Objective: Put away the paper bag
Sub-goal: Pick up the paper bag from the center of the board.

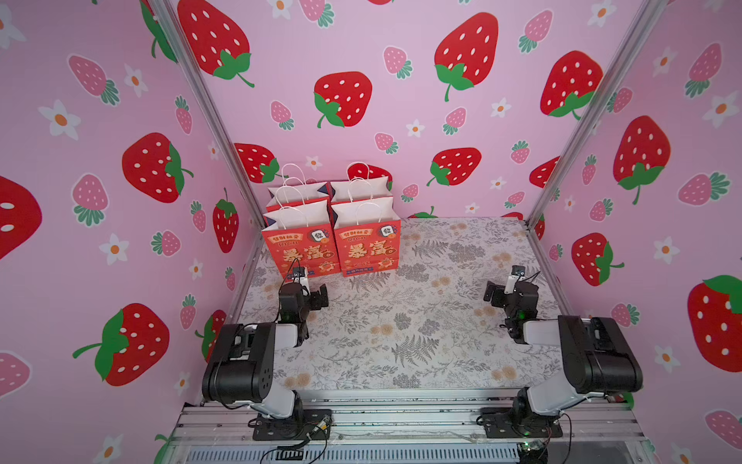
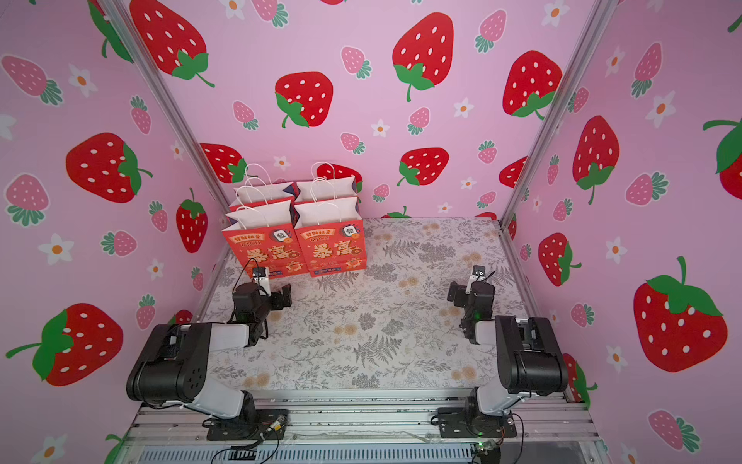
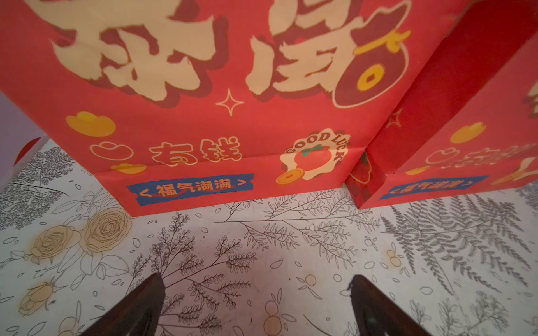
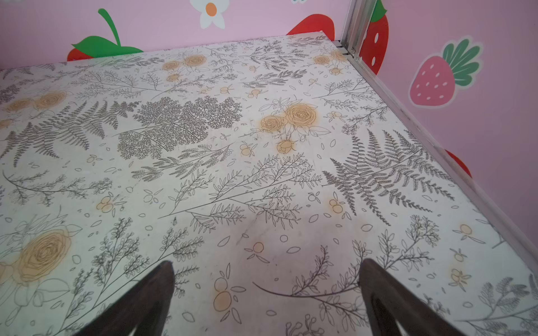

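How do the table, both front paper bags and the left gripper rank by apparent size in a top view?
1. Table.
2. Left front bag and right front bag: alike, unranked.
3. Left gripper, smallest despite sitting nearer the camera.

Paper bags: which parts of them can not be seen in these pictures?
- Rear bags: printed faces almost hidden by front bags in both top views.
- Bag insides: bottoms hidden by their own walls.
- Left wrist view: nearest bag cut by the picture's edge; handles unseen.
- Right wrist view: no bag.
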